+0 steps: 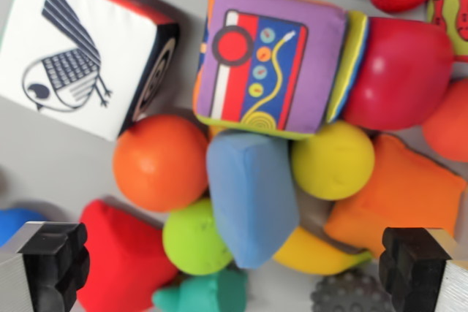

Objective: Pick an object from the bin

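Observation:
I look straight down into a bin (44,166) packed with soft toys. My gripper (234,264) is open, its black fingertips (55,264) at the bottom left and bottom right corners, holding nothing. Between them and a little above lies a blue soft wedge (252,195), with a green ball (194,237) to its left and a yellow ball (333,160) to its right. An orange ball (161,162) sits further left. Above them rests a purple fabric cube (270,60) with a radio picture.
A white cube with a bird drawing (73,49) fills the top left. Red soft shapes (398,71) and an orange block (395,199) crowd the wrist view's right. A red shape (124,261), a teal toy (205,294), a dark knobbly ball (351,294) and a yellow piece (314,253) lie along the bottom.

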Controlling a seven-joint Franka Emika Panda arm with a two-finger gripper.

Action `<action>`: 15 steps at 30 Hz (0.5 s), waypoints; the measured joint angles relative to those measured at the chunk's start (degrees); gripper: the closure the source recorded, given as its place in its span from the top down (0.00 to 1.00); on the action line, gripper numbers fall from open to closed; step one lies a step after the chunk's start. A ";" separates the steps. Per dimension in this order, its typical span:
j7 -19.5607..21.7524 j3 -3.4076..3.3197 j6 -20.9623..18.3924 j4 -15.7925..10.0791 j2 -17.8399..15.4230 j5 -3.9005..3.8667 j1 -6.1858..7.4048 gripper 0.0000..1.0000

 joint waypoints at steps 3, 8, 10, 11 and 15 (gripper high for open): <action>-2.67 -0.12 1.43 -1.29 0.18 0.18 -0.32 1.00; -8.27 -0.30 4.37 -3.81 0.75 0.69 -1.05 1.00; -10.44 -0.36 5.53 -4.76 1.06 0.89 -1.36 1.00; -11.01 -0.38 6.07 -5.09 1.29 0.97 -1.48 1.00; -11.70 -0.37 8.25 -5.40 3.08 1.16 -1.59 1.00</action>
